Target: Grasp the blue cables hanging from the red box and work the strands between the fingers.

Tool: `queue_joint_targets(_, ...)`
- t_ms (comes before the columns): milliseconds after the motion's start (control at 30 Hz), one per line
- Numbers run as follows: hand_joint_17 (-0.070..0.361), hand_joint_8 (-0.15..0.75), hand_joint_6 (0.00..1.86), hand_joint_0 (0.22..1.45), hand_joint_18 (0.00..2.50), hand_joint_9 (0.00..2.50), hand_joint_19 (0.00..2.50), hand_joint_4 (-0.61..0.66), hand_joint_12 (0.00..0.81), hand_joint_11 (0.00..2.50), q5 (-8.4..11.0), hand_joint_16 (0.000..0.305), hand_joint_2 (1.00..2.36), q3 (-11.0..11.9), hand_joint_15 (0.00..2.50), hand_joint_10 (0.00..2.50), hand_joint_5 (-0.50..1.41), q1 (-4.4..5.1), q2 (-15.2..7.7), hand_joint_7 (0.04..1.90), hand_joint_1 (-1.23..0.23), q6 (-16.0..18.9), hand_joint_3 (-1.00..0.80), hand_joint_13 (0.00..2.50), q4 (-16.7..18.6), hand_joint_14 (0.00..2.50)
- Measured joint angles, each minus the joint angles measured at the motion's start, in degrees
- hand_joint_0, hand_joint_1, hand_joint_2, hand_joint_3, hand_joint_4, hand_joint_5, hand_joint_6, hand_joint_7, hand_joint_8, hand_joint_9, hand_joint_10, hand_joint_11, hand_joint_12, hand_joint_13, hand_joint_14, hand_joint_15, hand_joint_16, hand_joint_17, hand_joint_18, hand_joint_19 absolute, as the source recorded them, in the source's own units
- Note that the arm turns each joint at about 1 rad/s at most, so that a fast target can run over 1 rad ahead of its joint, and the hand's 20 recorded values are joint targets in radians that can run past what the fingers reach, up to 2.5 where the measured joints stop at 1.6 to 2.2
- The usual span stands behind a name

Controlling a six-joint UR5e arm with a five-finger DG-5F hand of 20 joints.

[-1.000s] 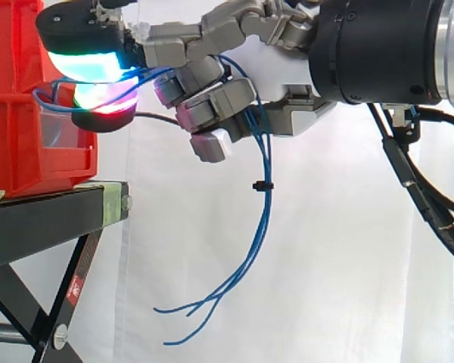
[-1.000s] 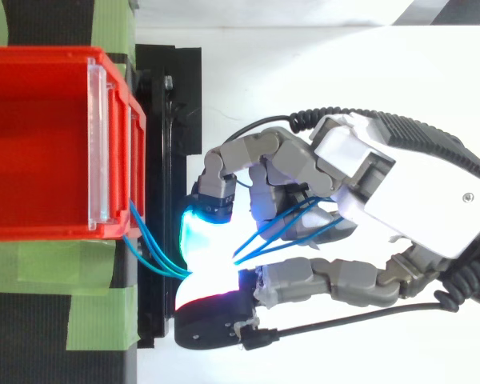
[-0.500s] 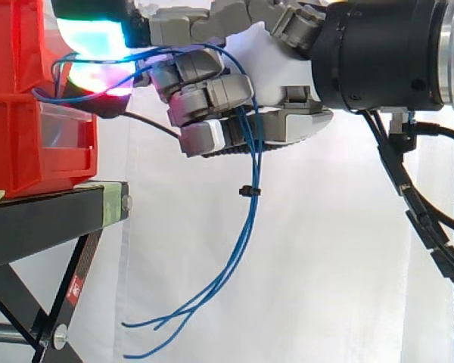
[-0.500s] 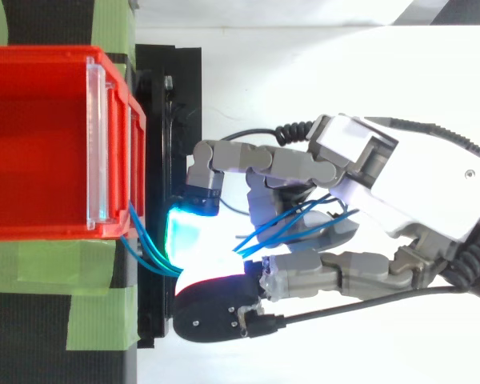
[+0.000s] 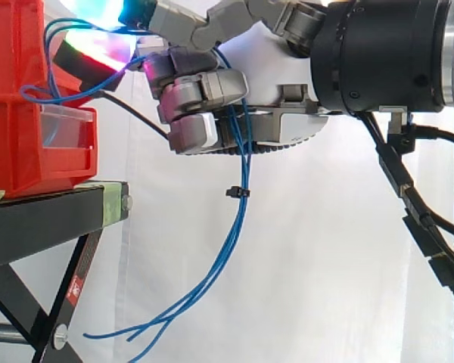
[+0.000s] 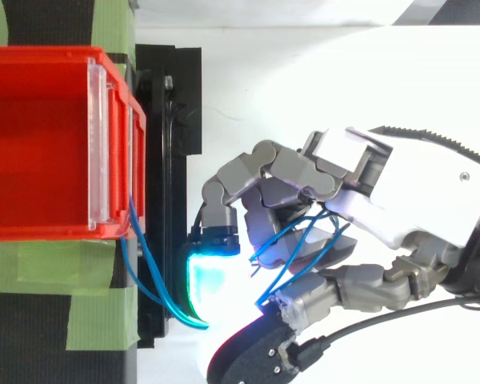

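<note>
A robot hand reaches in from the right at the height of a red box, its fingers curled round a bundle of blue cables, with strands threaded between them. A glowing fingertip pad sits just beside the box front. From the hand, the cables loop left to the box, while the rest hangs almost straight down below the palm, bound by a small black tie. The loose ends sweep left toward the black stand, which looks like the nearest snag.
</note>
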Motion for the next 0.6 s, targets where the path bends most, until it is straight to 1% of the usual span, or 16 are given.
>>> queue_joint_targets(33,0.102,0.376,1.10,1.38,1.37,0.67,1.28,0.03,0.418,2.46,0.00,0.045,1.02,0.00,1.32,2.50,0.10,0.01,0.00,1.14,-0.72,0.17,-0.44,1.00,-0.06,2.50)
queue_joint_targets(67,0.102,0.376,1.03,1.37,1.37,0.67,1.28,0.03,0.418,2.46,-0.02,0.045,1.02,-0.01,1.32,2.50,0.14,0.00,0.00,1.15,-0.72,0.35,-0.40,1.00,-0.14,2.50)
queue_joint_targets(100,0.102,0.376,0.88,1.27,1.37,0.67,1.28,0.07,0.418,2.46,-0.04,0.045,1.01,-0.01,1.32,2.50,0.16,0.01,0.00,1.20,-0.72,0.46,-0.41,1.00,-0.20,2.50)
queue_joint_targets(133,0.102,0.376,0.81,1.21,1.37,0.67,1.28,0.07,0.418,2.46,-0.06,0.045,1.01,-0.01,1.32,2.50,0.16,0.01,0.00,1.23,-0.73,0.61,-0.44,1.00,-0.32,2.50)
queue_joint_targets(167,0.102,0.376,0.82,1.07,1.37,0.67,1.28,0.12,0.418,2.46,-0.07,0.045,1.01,-0.02,1.32,2.50,0.09,0.01,0.00,1.14,-0.71,0.81,-0.45,1.00,-0.49,2.50)
queue_joint_targets(200,0.102,0.376,0.69,0.97,1.37,0.67,1.28,0.13,0.418,2.46,-0.07,0.045,1.01,-0.02,1.32,2.50,0.06,0.00,0.00,1.16,-0.68,0.97,-0.56,1.00,-0.59,2.50)
queue_joint_targets(233,0.102,0.376,0.66,0.90,1.37,0.67,1.28,0.16,0.418,2.46,-0.05,0.045,1.01,-0.02,1.32,2.50,0.06,0.00,0.00,1.18,-0.65,1.11,-0.68,1.00,-0.67,2.50)
queue_joint_targets(267,0.102,0.376,0.60,0.80,1.37,0.67,1.28,0.19,0.418,2.46,-0.02,0.045,1.01,-0.02,1.32,2.50,0.05,0.01,0.00,1.22,-0.59,1.26,-0.81,1.00,-0.73,2.50)
queue_joint_targets(300,0.102,0.376,0.62,0.75,1.37,0.67,1.28,0.21,0.418,2.46,0.00,0.045,1.00,-0.02,1.32,2.50,0.04,0.01,0.00,1.20,-0.57,1.33,-0.98,1.00,-0.77,2.50)
queue_joint_targets(367,0.102,0.376,0.65,0.69,1.37,0.67,1.28,0.24,0.418,2.46,0.04,0.045,1.00,-0.02,1.32,2.50,0.02,0.01,0.00,1.18,-0.53,1.44,-1.00,1.00,-0.81,2.50)
queue_joint_targets(433,0.102,0.376,0.71,0.66,1.37,0.67,1.28,0.26,0.418,2.46,0.05,0.045,1.00,-0.02,1.32,2.50,-0.03,0.00,0.00,1.15,-0.54,1.46,-1.00,1.00,-0.82,2.50)
queue_joint_targets(467,0.102,0.376,0.76,0.64,1.37,0.67,1.28,0.26,0.418,2.46,0.06,0.045,1.00,-0.03,1.32,2.50,-0.07,0.01,0.00,1.11,-0.57,1.45,-1.00,1.00,-0.82,2.50)
queue_joint_targets(500,0.102,0.376,0.78,0.65,1.37,0.67,1.28,0.27,0.418,2.46,0.06,0.045,1.00,-0.03,1.32,2.50,-0.12,0.01,0.00,1.10,-0.62,1.45,-1.00,1.00,-0.82,2.50)
queue_joint_targets(533,0.102,0.376,0.78,0.65,1.37,0.67,1.28,0.27,0.418,2.46,0.06,0.045,1.00,-0.03,1.32,2.50,-0.13,0.01,0.00,1.10,-0.63,1.44,-1.00,1.00,-0.83,2.50)
queue_joint_targets(600,0.102,0.376,0.80,0.66,1.37,0.67,1.28,0.25,0.418,2.46,0.08,0.045,1.00,-0.03,1.32,2.50,-0.20,0.01,0.00,1.08,-0.72,1.42,-1.00,1.00,-0.83,2.50)
